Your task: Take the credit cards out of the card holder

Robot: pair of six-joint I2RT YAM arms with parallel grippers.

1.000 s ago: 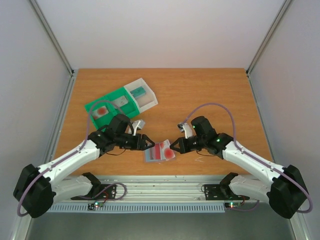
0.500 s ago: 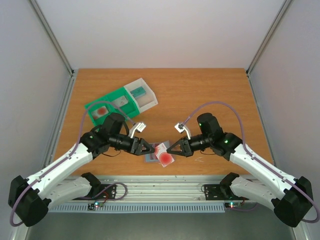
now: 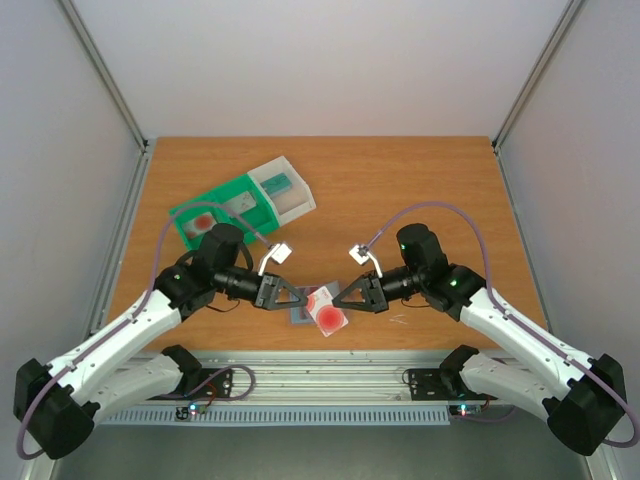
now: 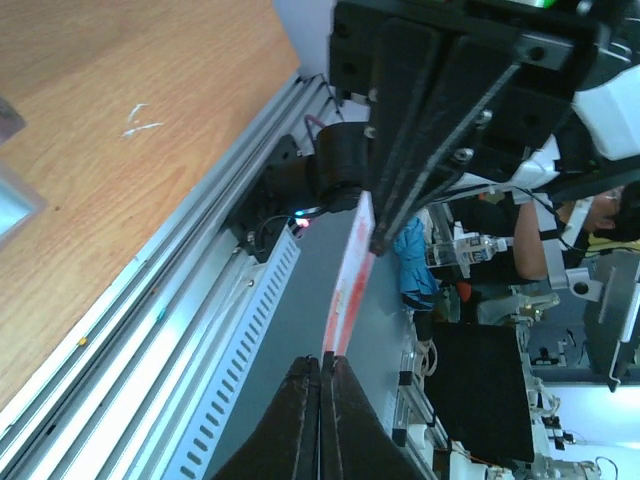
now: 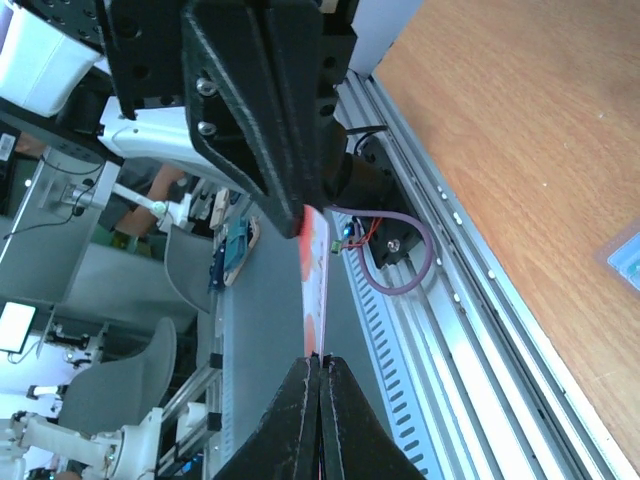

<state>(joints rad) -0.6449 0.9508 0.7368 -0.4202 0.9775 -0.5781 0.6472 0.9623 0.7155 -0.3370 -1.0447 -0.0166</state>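
At the lower middle of the overhead frame, you have one thin pale rectangular card with a red round blotch (image 3: 328,313) lifted off the wooden table (image 3: 400,190). Both claws are clamped on it: the left gripper (image 3: 292,299) pinches its left end and the right gripper (image 3: 343,299) its right end. Each wrist view shows that card edge-on between closed fingertips, with the other claw at its far end. I judge this card to be out of the holder and mid-handover. Just beneath it, at its left and upper right, parts of the small flat blue-grey bi-fold card holder (image 3: 300,316) show, apparently lying on the table. The card covers the rest, so you cannot tell whether more cards wait inside. Farther up, at the upper left, the green-and-white plastic compartment tray (image 3: 220,190) holds three cards: one pale card with a red blotch (image 3: 204,222) in a green compartment, one pale grey-green card in another and one greenish-teal card (image 3: 280,184) in the white one. Count: four cards in sight, one holder, one tray, two claws. What is left, as I read it: let go on one side, set this card down, then check the holder.
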